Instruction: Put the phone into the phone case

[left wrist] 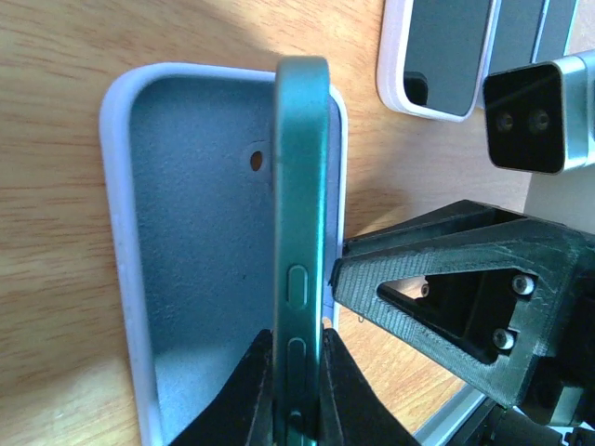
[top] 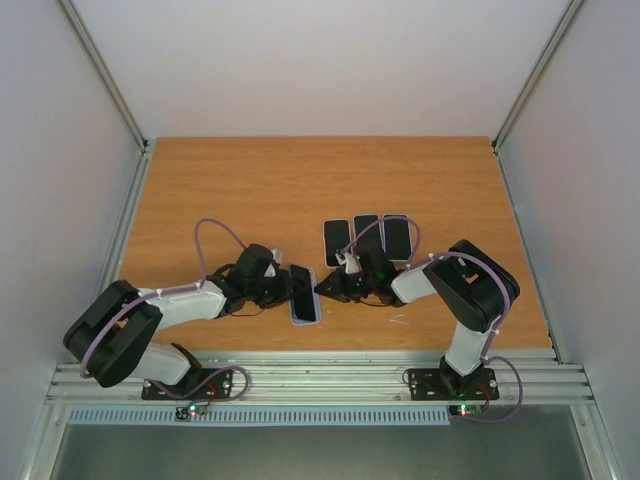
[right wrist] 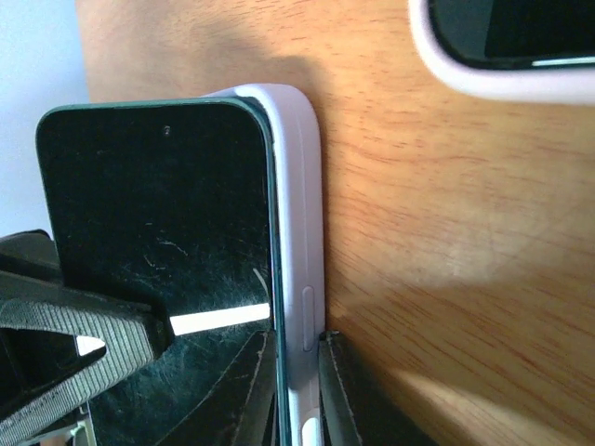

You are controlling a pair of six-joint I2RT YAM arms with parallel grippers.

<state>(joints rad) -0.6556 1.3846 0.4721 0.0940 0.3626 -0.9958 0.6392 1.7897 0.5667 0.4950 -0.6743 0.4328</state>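
The pale lavender phone case (left wrist: 195, 242) lies open side up on the wooden table. The teal phone (left wrist: 300, 186) is tilted over it, screen up. My left gripper (left wrist: 297, 372) is shut on the phone's edge. My right gripper (right wrist: 296, 390) is shut on the case's side wall (right wrist: 297, 232), with one finger on the phone's black screen (right wrist: 158, 204) and the other outside the wall. In the top view both grippers meet at the case (top: 304, 296), the left gripper (top: 288, 290) on its left and the right gripper (top: 325, 290) on its right.
Three other cased phones (top: 366, 236) lie side by side just behind the right gripper; parts of all three show in the left wrist view (left wrist: 437, 56). The table's front edge and metal rail (top: 320, 375) are close in front of the case.
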